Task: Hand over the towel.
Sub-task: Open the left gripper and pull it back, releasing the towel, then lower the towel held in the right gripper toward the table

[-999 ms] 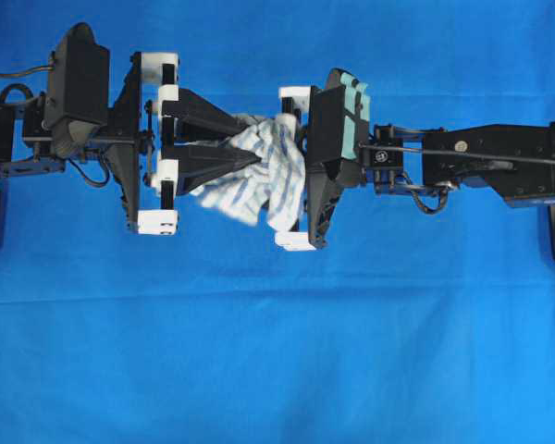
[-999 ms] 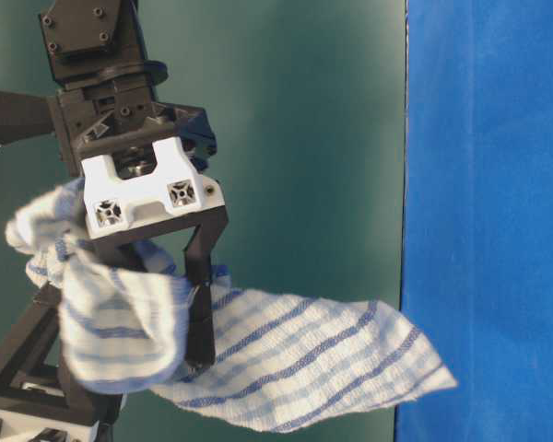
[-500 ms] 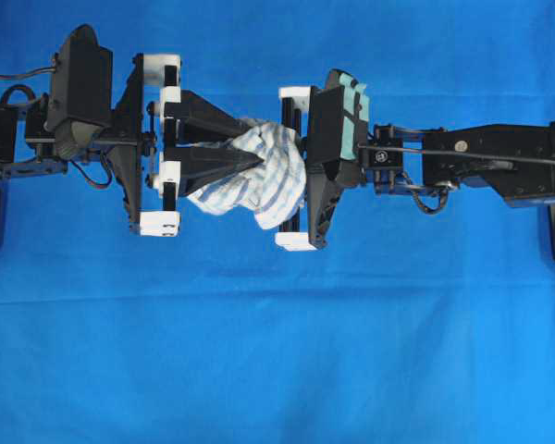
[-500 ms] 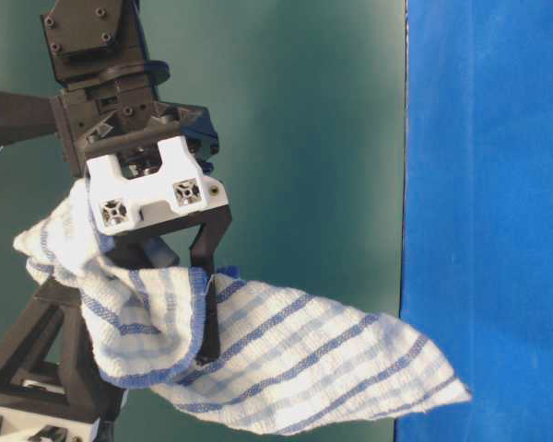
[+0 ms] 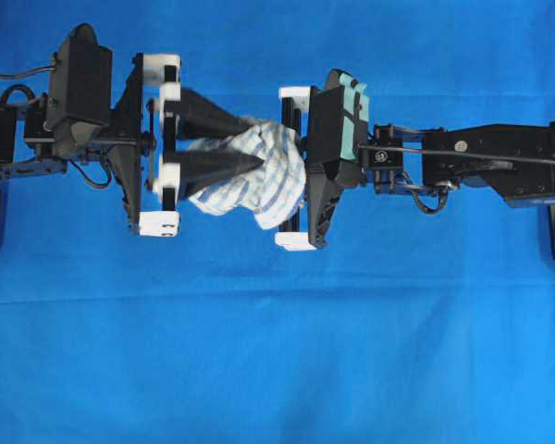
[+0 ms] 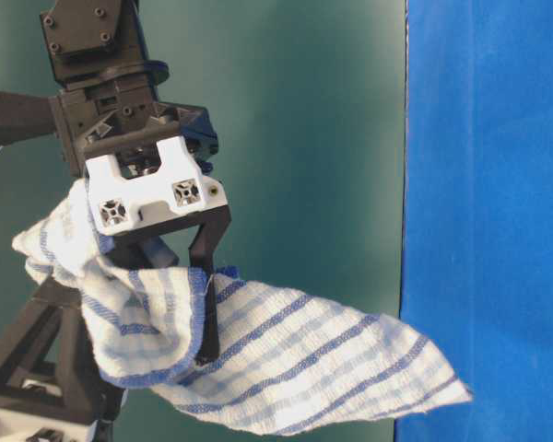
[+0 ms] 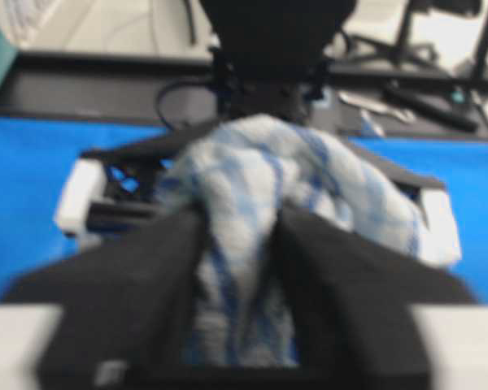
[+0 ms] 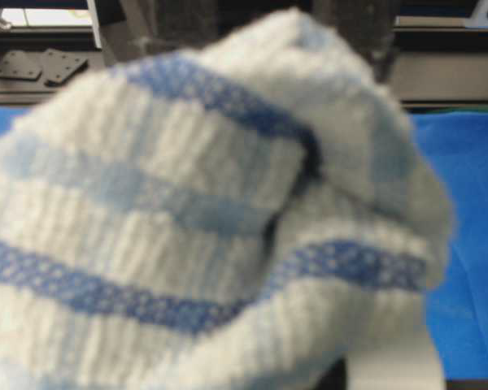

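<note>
The towel (image 5: 250, 176) is held in the air between the two hands, well above the blue table (image 5: 277, 351). The right hand (image 5: 291, 171) is shut on the bunched end nearest to it; its wrist view is filled by cloth, so the fingertips themselves cannot be seen. The left hand (image 5: 254, 143) is partly open: in its wrist view the two black fingers (image 7: 146, 276) stand apart with a fold of towel lying loosely between them, touching but not pinched.

From the table-level view, most of the cloth is seen hanging free below the hands in a long flap.

Two risks are judged from this. If the right hand's grip has caught only a thin edge, the weight of the hanging flap could pull the towel out and let it drop to the table. If the left hand is drawn back while a fold still lies between its fingers, the cloth could be snagged and dragged, tugging it from the right hand.
</note>
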Action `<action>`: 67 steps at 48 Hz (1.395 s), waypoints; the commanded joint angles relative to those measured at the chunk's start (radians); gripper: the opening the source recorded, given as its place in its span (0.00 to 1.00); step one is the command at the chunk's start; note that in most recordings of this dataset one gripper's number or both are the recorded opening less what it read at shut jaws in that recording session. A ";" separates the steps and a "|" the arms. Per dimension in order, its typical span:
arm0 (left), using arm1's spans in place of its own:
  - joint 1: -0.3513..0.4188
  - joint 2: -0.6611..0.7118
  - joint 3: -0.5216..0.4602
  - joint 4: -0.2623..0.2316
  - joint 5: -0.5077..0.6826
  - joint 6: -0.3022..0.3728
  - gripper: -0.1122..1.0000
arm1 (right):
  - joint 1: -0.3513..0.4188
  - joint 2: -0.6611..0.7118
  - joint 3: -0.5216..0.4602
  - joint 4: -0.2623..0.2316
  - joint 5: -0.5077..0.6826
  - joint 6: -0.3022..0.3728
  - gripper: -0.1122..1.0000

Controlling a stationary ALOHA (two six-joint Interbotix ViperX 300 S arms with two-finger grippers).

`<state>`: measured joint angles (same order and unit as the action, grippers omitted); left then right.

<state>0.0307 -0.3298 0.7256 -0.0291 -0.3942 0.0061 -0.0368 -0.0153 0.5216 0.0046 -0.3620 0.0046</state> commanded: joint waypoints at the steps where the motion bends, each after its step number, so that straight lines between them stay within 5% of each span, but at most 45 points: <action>1: -0.005 -0.026 -0.006 0.002 -0.006 -0.006 0.45 | -0.002 -0.031 -0.008 -0.002 -0.005 -0.002 0.13; 9: -0.005 -0.077 0.035 0.002 -0.005 -0.012 0.87 | -0.003 -0.043 0.006 -0.002 -0.003 -0.002 0.13; 13: -0.005 -0.124 0.071 0.002 -0.005 -0.011 0.94 | -0.003 -0.052 0.014 -0.002 -0.002 -0.002 0.13; 35: -0.005 -0.472 0.245 0.002 0.123 -0.003 0.95 | -0.003 -0.163 0.126 -0.002 -0.006 0.000 0.13; 55: -0.005 -0.491 0.268 0.002 0.120 -0.002 0.95 | -0.002 -0.201 0.166 0.003 0.002 0.008 0.13; 67: -0.005 -0.489 0.268 0.002 0.114 -0.002 0.95 | -0.003 -0.120 0.086 0.003 0.230 0.009 0.13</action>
<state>0.0291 -0.8222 1.0078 -0.0276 -0.2654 0.0015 -0.0399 -0.1549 0.6596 0.0061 -0.1994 0.0107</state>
